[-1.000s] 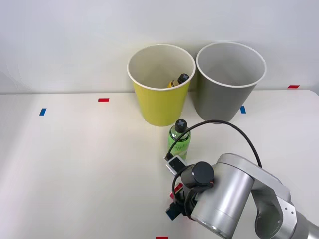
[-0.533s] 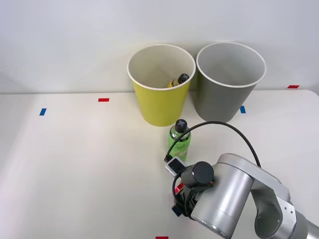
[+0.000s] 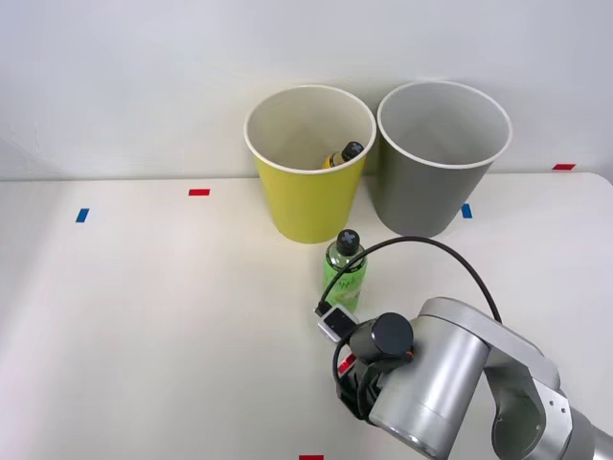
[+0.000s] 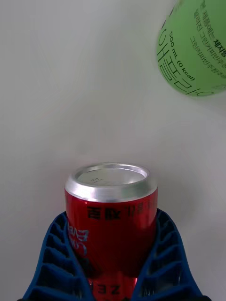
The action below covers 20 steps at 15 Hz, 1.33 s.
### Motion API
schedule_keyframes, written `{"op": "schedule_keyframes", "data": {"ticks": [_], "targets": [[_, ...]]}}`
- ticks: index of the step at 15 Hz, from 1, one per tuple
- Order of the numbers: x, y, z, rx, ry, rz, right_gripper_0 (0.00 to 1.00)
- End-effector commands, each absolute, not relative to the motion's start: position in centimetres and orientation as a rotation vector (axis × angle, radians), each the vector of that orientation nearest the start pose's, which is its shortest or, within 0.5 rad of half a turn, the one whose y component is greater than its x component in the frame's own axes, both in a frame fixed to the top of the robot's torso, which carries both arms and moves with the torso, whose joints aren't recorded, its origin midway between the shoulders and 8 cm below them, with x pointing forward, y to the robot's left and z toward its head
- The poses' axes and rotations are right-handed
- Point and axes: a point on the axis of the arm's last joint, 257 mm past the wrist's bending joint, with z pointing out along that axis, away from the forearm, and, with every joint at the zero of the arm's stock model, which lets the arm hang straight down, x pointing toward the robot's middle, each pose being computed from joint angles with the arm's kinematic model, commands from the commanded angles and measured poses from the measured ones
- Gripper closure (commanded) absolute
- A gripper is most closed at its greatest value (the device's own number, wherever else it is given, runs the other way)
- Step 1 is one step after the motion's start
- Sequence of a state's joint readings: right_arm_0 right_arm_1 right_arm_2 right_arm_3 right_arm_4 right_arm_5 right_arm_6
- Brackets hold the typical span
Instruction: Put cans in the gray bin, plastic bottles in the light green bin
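The red can (image 4: pixel 110 211) with a silver top stands upright between my right gripper (image 4: pixel 112 225), whose blue ribbed fingers (image 4: pixel 52 263) press against both of its sides. In the front view only a red sliver of the can (image 3: pixel 347 364) shows under my right wrist (image 3: pixel 421 383). The green bottle (image 3: pixel 345 271) with a black cap stands upright just beyond the can, also seen as the green bottle (image 4: pixel 195 51) in the wrist view. Behind it stands the light green bin (image 3: pixel 306 206) with a yellowish bottle (image 3: pixel 343 154) inside. The gray bin (image 3: pixel 421 196) stands touching it on the right.
Both bins stand against the back wall. Small red tape marks (image 3: pixel 198 192) and blue tape marks (image 3: pixel 81 215) lie on the white table (image 3: pixel 153 316). A black cable (image 3: pixel 431 244) loops from my wrist over the table near the green bottle.
The blue finger that stuck out at the wrist's left has drawn in under the arm, closing onto the can. The bottle and bins have not moved.
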State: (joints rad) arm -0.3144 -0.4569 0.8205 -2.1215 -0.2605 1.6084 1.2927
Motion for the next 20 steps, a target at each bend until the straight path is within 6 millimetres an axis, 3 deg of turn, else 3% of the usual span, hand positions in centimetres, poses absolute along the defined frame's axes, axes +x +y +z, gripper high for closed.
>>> {"op": "schedule_keyframes", "data": {"ticks": [1, 3, 8, 10, 12, 20], "targets": [[32.9, -7.2, -31.8, -1.015, 2.486, -0.028, 0.94], [32.2, -7.7, -30.3, -0.975, 2.481, 0.046, 0.94], [28.1, -10.3, -25.4, -0.884, 2.403, 0.148, 0.97], [26.8, -13.3, -26.7, -0.829, 2.469, 0.12, 0.97], [27.1, -15.2, -26.9, -0.761, 2.481, 0.115, 0.98], [30.9, -19.8, -24.3, -0.54, 2.382, 0.065, 0.99]]}}
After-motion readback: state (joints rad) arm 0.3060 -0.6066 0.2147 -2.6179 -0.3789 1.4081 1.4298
